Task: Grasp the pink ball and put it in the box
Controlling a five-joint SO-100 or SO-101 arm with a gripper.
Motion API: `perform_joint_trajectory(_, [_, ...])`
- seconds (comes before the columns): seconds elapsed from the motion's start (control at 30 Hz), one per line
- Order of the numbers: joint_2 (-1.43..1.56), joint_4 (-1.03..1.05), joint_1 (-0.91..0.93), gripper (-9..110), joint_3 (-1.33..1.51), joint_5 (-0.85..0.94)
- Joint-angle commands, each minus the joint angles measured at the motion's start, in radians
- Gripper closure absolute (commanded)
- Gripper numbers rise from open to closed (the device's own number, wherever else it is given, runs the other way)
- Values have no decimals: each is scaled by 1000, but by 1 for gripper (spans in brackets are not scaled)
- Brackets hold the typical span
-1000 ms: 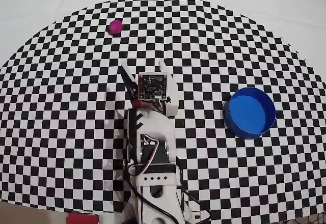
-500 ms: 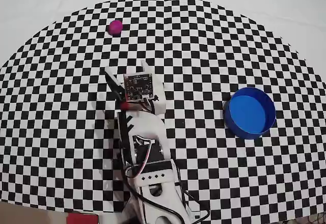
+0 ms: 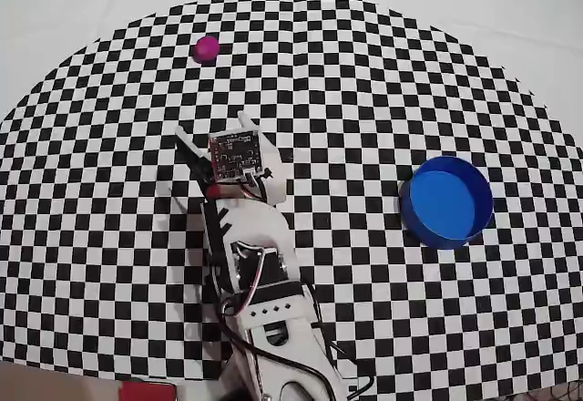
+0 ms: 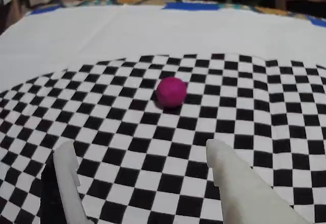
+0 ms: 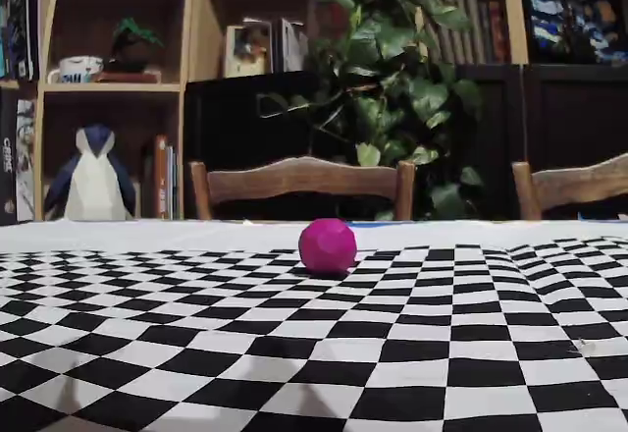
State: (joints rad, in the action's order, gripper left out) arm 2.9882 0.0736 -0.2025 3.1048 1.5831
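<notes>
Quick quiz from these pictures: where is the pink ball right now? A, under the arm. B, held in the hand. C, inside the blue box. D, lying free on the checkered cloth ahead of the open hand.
D: the pink ball sits alone on the checkered cloth, ahead of the open hand, far from the box.

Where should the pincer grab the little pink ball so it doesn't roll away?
Around its widest middle. The pink ball is round and sits alone on the checkered cloth, so any side works. The open pincer already faces it: probably best to go straight ahead, one finger each side.
</notes>
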Motion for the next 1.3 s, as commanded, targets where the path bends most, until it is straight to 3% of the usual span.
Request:
perform_joint_trajectory(0.0, [-43, -46, -2, 72, 0, 8])
perform_joint_trajectory(1.27, [-870, -232, 18, 72, -489, 8])
